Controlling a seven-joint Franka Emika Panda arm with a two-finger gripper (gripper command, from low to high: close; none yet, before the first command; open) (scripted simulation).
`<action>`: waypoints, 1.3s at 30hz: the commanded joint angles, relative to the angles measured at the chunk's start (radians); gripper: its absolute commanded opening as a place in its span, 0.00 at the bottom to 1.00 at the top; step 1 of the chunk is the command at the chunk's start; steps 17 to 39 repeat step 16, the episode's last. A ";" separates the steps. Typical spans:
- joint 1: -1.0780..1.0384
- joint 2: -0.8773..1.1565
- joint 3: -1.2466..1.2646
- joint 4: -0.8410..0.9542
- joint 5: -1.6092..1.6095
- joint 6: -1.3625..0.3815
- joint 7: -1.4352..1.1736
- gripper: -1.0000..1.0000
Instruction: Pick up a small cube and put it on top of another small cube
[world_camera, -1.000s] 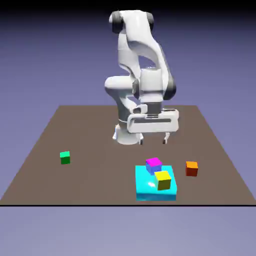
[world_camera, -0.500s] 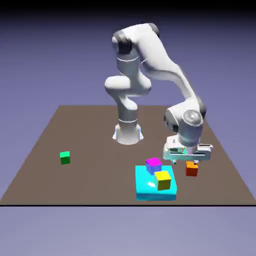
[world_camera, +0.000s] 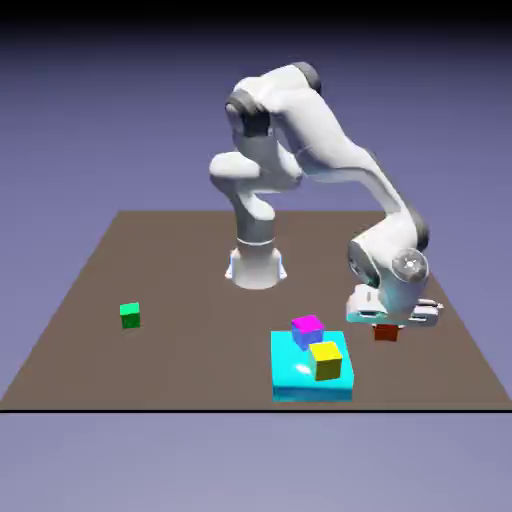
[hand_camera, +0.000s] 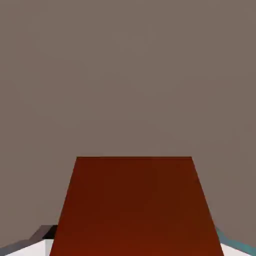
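Orange, the small cube is held just above the brown counter, beneath the lowered gripper. It fills the hand view between the fingers. They grip it.

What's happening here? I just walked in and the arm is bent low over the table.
The white arm has its hand down on the orange cube, which fills the space between the fingers in the hand view. The grip is closed. The cube is just above the table, already lifted a little. Nearby, magenta and yellow cubes rest on a cyan block; a green cube lies apart.
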 joint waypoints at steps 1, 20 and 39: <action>-0.036 -0.024 -0.022 0.022 0.034 -0.026 0.023 0.00; -0.203 -0.110 -0.132 0.098 0.220 -0.077 0.125 1.00; -0.203 -0.110 -0.132 0.098 0.220 -0.077 0.125 1.00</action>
